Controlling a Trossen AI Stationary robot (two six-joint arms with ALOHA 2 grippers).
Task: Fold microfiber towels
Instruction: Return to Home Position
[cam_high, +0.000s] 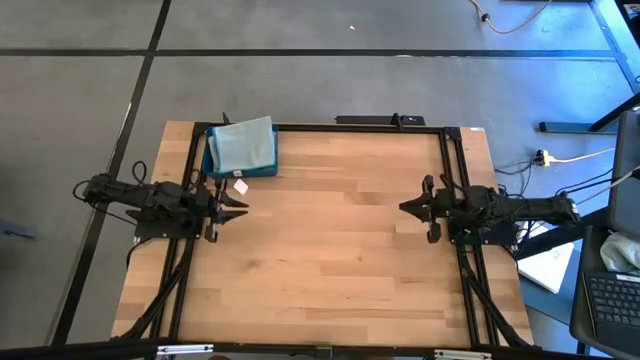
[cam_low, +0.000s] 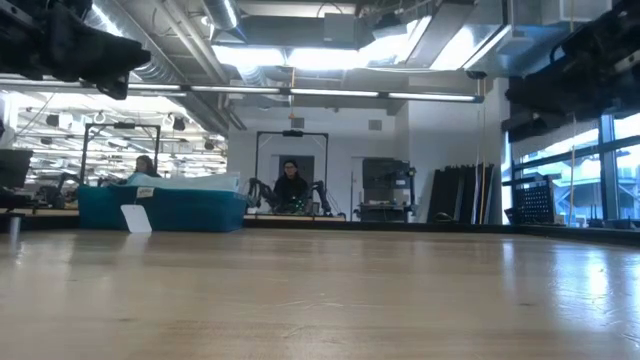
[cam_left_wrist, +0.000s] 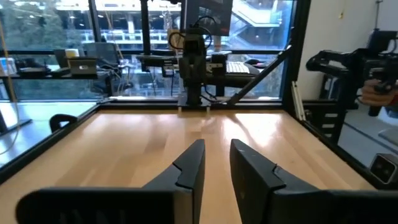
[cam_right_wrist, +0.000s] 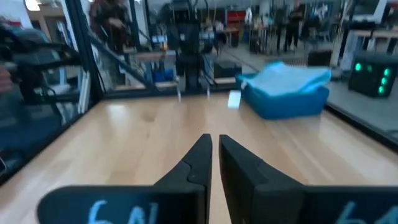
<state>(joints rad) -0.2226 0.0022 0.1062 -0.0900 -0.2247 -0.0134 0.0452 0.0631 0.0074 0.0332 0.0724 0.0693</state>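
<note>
Left hand and right hand hover empty over opposite side edges of the bench.
High view: the microfiber towels lie stacked in the blue tray at the bench's far left corner, pale blue on top. Low view: a white tag hangs down the tray's wall. Left wrist view: the left hand's fingers stand narrowly spread. Right wrist view: the right hand's fingers are almost pressed together.
</note>
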